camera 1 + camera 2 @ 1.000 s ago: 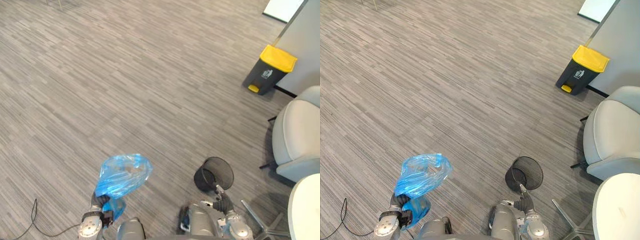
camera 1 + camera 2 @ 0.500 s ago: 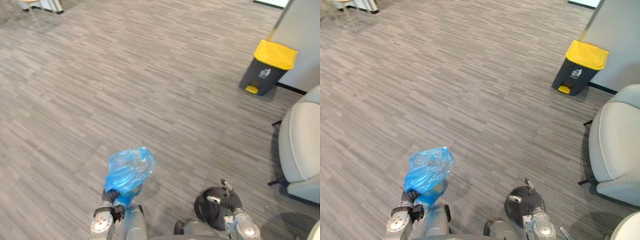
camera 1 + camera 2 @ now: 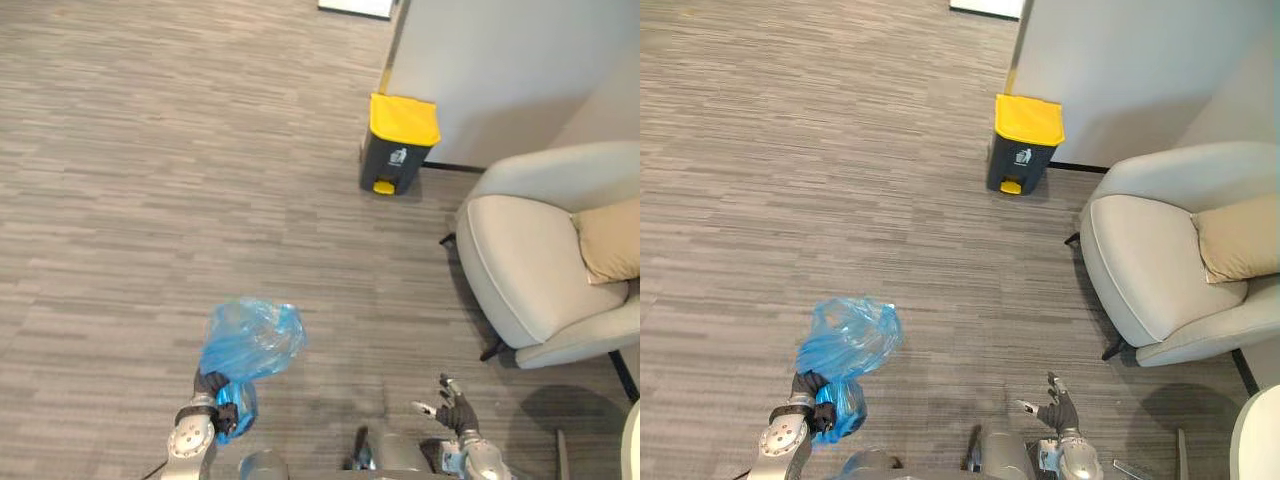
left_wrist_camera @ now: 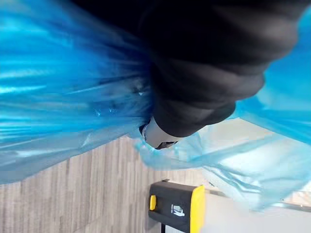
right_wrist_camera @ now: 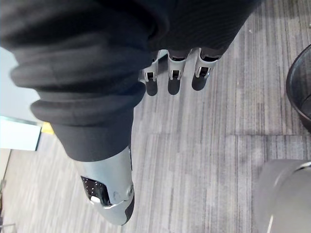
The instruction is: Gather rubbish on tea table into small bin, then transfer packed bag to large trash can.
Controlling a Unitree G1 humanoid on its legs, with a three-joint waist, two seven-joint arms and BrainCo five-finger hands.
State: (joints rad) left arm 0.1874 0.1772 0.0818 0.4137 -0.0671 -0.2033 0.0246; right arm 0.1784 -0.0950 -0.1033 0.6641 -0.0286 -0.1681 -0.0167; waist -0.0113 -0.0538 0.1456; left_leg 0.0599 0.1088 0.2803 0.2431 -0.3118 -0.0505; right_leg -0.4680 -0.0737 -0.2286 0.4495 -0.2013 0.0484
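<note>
One blue bag (image 3: 250,340), loose at the top and full, and it is off the floor. The left hand (image 3: 212,385) has it by the neck, fingers (image 4: 158,136) curled tight into the gathered plastic, the bulk of it ballooning up past them. The right hand (image 3: 452,408) rides low and empty, its fingers (image 5: 175,73) apart and relaxed.

Big shift in the last second! The whole picture has swung round, so that is my whole body turning and not the things moving. The yellow-lidded pedal bin (image 3: 398,145), which sat far off at the right edge, now stands against the wall well ahead of the fingers and a little to their right. The bag has kept its place in the grip throughout. My read: packing is finished and the carry leg is under way, with open carpet (image 3: 150,200) to cross and the lid closed.

A grey armchair (image 3: 540,270) with a tan cushion (image 3: 610,238) sits well right of the right hand, off the direct line.

The left wrist view looks through blue folds straight at that pedal bin. The right wrist view adds the black small mesh bin (image 5: 299,92), its rim well away from the fingers.
</note>
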